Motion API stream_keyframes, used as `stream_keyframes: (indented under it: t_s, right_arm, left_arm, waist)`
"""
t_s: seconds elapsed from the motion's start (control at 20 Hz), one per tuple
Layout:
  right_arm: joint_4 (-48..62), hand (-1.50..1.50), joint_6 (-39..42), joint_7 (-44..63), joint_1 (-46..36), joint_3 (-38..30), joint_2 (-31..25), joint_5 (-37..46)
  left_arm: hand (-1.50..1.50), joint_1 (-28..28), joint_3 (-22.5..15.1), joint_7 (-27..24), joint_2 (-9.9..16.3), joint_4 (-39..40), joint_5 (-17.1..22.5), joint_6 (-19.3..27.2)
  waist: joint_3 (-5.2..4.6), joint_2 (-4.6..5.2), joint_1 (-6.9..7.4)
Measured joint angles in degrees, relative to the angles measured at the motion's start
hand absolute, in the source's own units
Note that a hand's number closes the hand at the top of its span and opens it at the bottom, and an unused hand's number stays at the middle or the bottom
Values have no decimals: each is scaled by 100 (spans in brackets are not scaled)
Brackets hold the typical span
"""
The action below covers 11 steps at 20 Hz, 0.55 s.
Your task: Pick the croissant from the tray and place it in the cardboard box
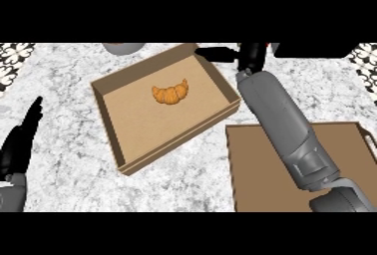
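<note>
croissant sits inside the cardboard box, lying flat on its floor toward the upper middle — nothing is touching it. the tray at the lower right has no croissant on the part i can see, though the right forearm crosses over it. the right hand is up past the box's far corner, well apart from the croissant; it holds nothing, but i cannot tell how its fingers are set. the left hand rests at the left edge, fingers straight and relaxed. from where i stand the placing looks done — what's left seems only to bring the arm back.
</note>
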Motion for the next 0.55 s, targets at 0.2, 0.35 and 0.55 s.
stream_keyframes:
  t_s: [0.2,0.35,0.55]
  right_arm:
    - [-889,-150,317,330,644,108,-435,27]
    - [-1713,-150,623,560,1299,227,-783,40]
    - [-2856,-150,1218,820,2189,293,-1331,-73]
  left_arm:
    - [0,0,96,34,53,57,11,-25]
    - [0,92,139,-5,54,28,9,-20]
    - [0,164,161,4,31,-76,-14,3]
  waist:
    - [-1,-31,-95]
    - [-2,-44,-139]
    - [-2,-44,-153]
